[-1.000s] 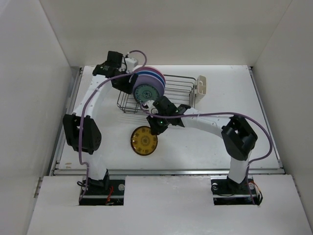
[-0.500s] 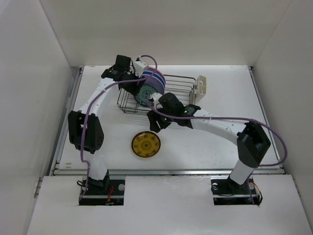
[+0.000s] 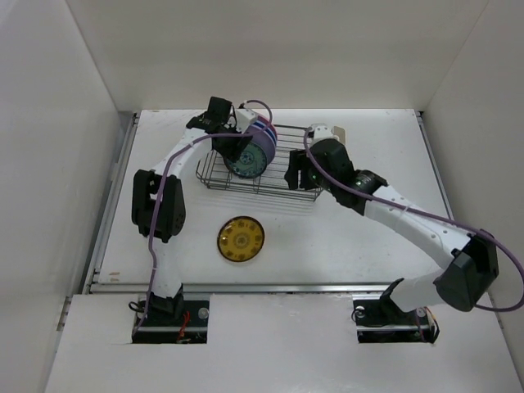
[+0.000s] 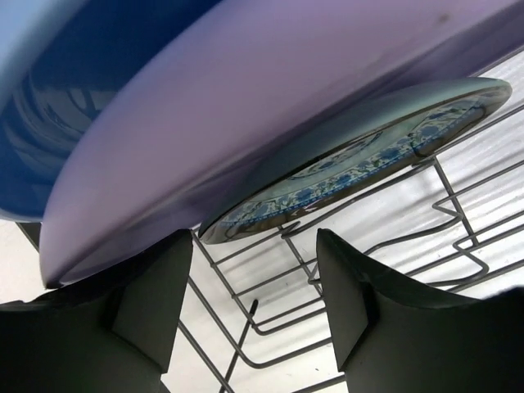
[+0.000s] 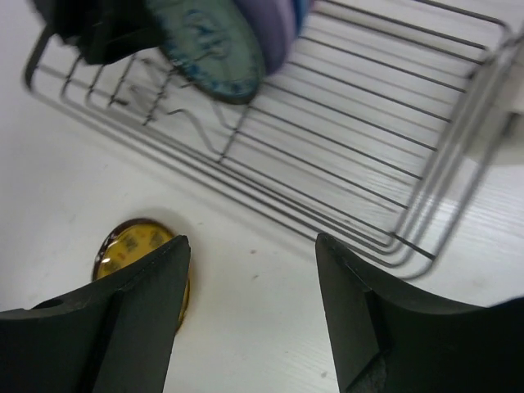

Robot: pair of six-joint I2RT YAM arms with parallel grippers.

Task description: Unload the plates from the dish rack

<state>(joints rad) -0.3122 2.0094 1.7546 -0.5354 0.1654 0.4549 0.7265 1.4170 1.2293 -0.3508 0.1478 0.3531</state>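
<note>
Top external view showed the white counter point(image 3: 368, 246) carrying the rectangular dark wire dish rack point(image 3: 278, 168) at its far side, with a cream plastic cup point(image 3: 336, 141) hooked on the rack's right end. By my reading the unloading was at an early stage. One plate was out and the rest were left to lift.

The large plain lavender plate point(image 4: 286, 106) and the large blue plate point(image 4: 74, 82) stood on edge at the rack's left end. Whether more large plates stood behind them could not be told. Leaning against the lavender one was the small teal patterned plate point(image 3: 246, 160), its lower rim seated in the zigzag wires. The small yellow patterned plate point(image 3: 241, 238) lay flat on the counter, near the rack's front edge but apart from it.

The left gripper point(image 4: 254, 303) sat inside the rack with its jaws spread wide and nothing between them. The teal plate's rim lay just beyond the gap, unclasped.

The right gripper point(image 5: 250, 311) hung over the rack's front right corner, also wide and empty. It was well apart from the standing plates and from the yellow plate.
</note>
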